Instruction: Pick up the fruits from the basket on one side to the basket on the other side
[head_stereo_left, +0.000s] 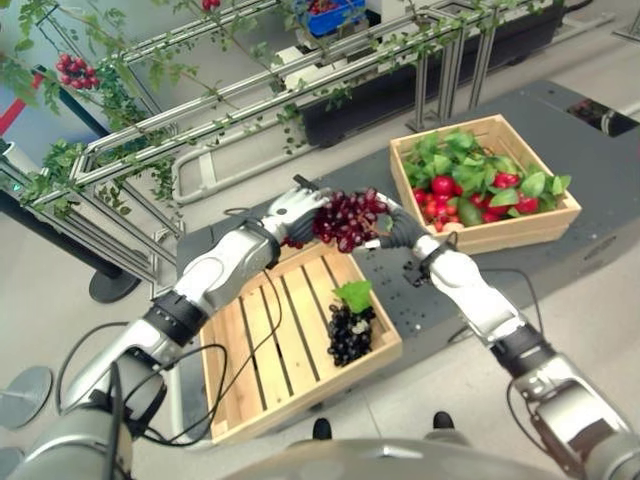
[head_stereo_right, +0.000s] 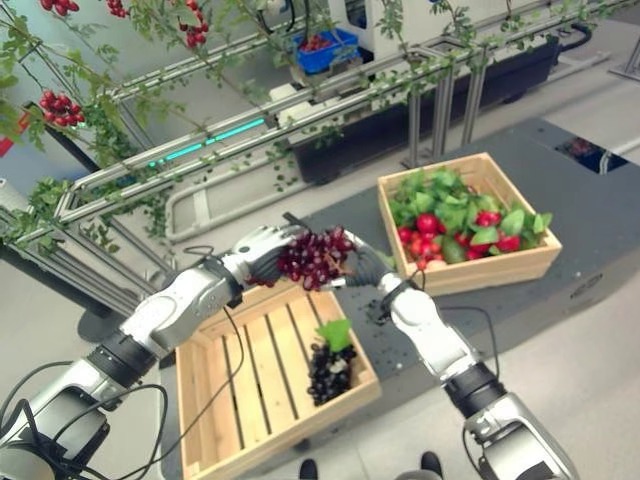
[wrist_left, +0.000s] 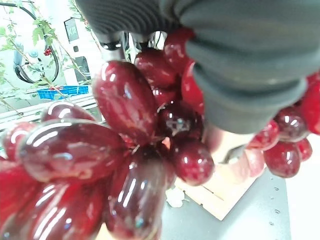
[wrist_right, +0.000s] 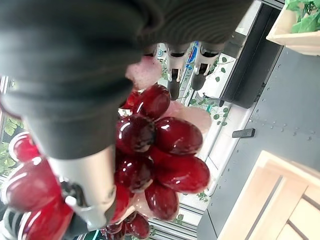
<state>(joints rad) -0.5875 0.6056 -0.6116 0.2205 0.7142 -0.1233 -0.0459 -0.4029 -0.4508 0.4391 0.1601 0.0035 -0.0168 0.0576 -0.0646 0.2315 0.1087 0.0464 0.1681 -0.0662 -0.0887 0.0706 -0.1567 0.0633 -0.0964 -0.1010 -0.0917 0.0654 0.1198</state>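
A bunch of red grapes (head_stereo_left: 345, 218) hangs in the air over the far edge of the left wooden crate (head_stereo_left: 260, 370). My left hand (head_stereo_left: 295, 210) curls its fingers (wrist_left: 112, 42) over the bunch from the left. From the right, my open right hand (head_stereo_left: 400, 232) rests against the same bunch (wrist_right: 170, 135). A dark grape bunch with a green leaf (head_stereo_left: 350, 330) lies in the left crate's near right corner. The right crate (head_stereo_left: 545, 225) holds red fruits among green leaves (head_stereo_left: 470, 185).
Both crates rest on a dark table (head_stereo_left: 600, 170). Behind it stands a metal rail frame (head_stereo_left: 230, 90) wound with leafy vines and red berry clusters (head_stereo_left: 77, 70). A blue bin (head_stereo_left: 335, 15) sits further back. A round stand base (head_stereo_left: 110, 285) is on the floor at left.
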